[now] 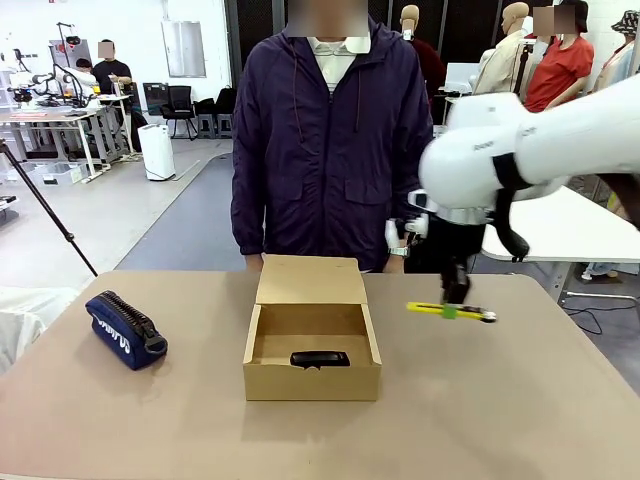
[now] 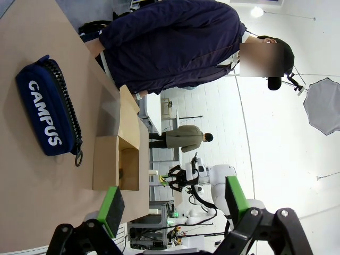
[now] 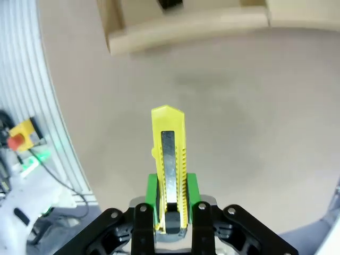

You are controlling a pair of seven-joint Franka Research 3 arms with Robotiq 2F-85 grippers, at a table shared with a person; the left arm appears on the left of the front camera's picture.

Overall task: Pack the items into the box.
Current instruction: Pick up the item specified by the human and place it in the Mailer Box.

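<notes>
Knife [image 3: 169,154] is clamped in the right gripper's [image 1: 453,305] jaws above the counter [image 1: 500,420], right of the box [image 1: 312,381] holding the gadget [image 1: 320,359]. Next: carry it over the opening. Left gripper [image 2: 172,204] jaws wide.

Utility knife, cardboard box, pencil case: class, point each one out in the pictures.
utility knife [image 1: 428,308], front view, yellow body, left part.
cardboard box [image 1: 311,382], front view, near outer wall.
pencil case [image 2: 45,114], left wrist view, printed blue side.

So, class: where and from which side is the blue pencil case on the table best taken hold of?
Probably grip the blue pencil case across its narrow middle, coming from above: it lies flat and long on the table, both long sides free, left of the box.
</notes>
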